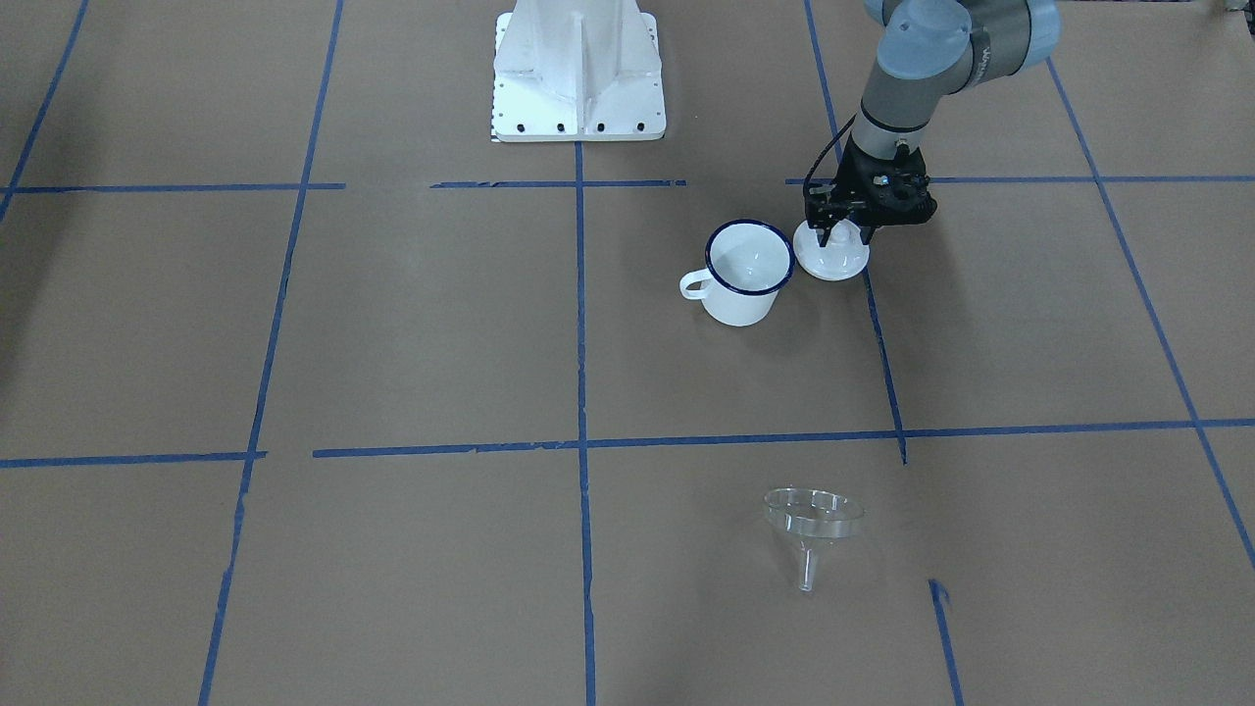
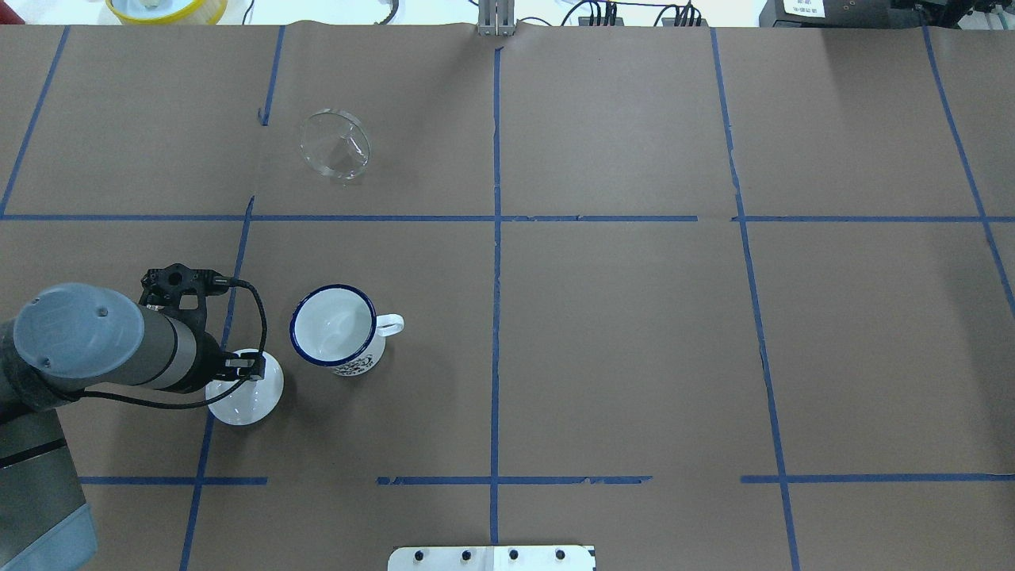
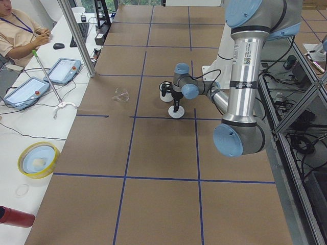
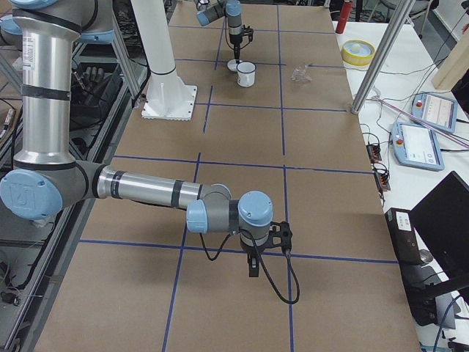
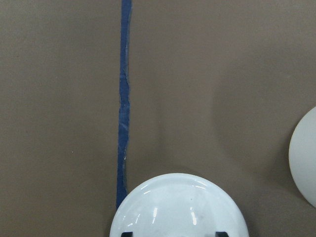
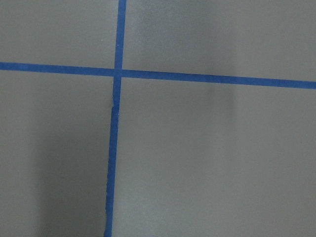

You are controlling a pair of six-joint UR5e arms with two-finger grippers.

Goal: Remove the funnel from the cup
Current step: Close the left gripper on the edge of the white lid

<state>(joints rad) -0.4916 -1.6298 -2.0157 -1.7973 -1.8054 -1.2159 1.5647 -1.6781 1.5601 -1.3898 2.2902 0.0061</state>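
Clear plastic funnel lies on the tabletop well apart from the empty blue-rimmed white enamel mug, so removal looks done, while the left gripper sits over a white round lid, clamped or not I can't tell

The left wrist view's bottom edge crops the white lid, and the right gripper shows empty, though whether it is open or closed I can't judge.

Open all round funnel, well apart from cup; beside cup, blocked by lid and left gripper.
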